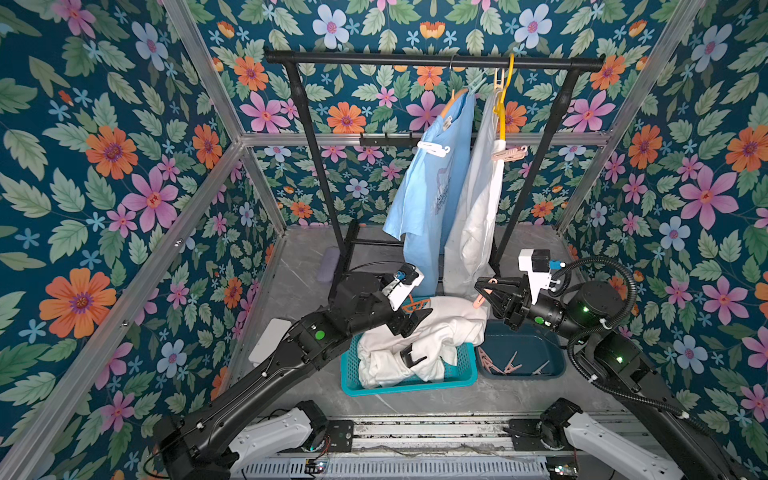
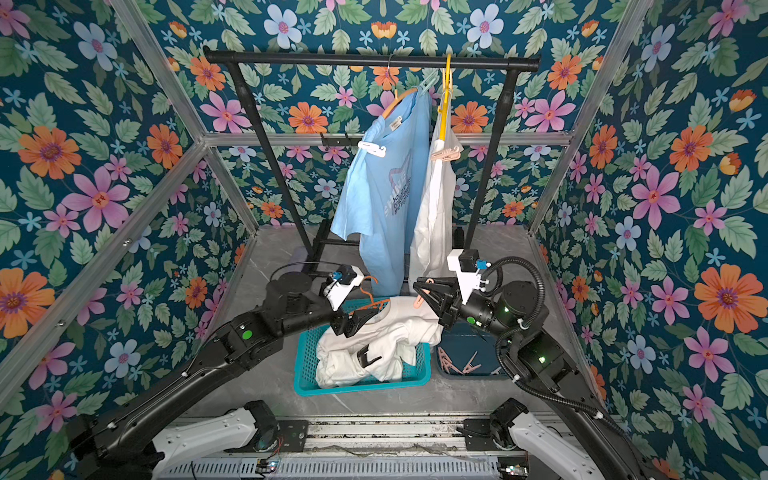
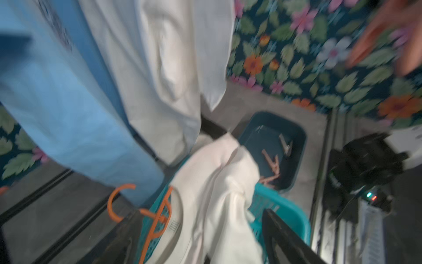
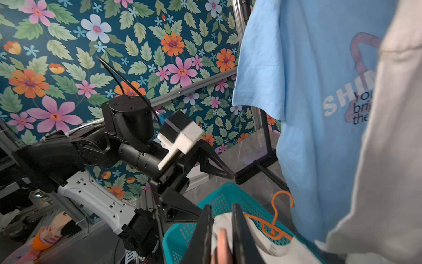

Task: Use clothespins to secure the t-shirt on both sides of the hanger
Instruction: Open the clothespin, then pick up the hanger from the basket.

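While the right tool [image 1: 484, 293] pinches a pink clothespin [image 1: 480, 301], the left tool [image 1: 417, 334] gapes wide — over the white t-shirt [image 1: 451, 332].

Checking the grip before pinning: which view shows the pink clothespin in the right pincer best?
A top view: the pink clothespin shows almost whole, sticking out of the shut right pincer. The right wrist view shows only a sliver of it between the fingers. The left wrist view is too blurred to tell.

Blue t-shirt [image 1: 432, 187] and white t-shirt [image 1: 478, 199] hang dead ahead of me, blocking that way. Plenty of room between the left rack post [image 1: 320, 166] and the blue one; right rack post [image 1: 525, 187] crowds the white one.
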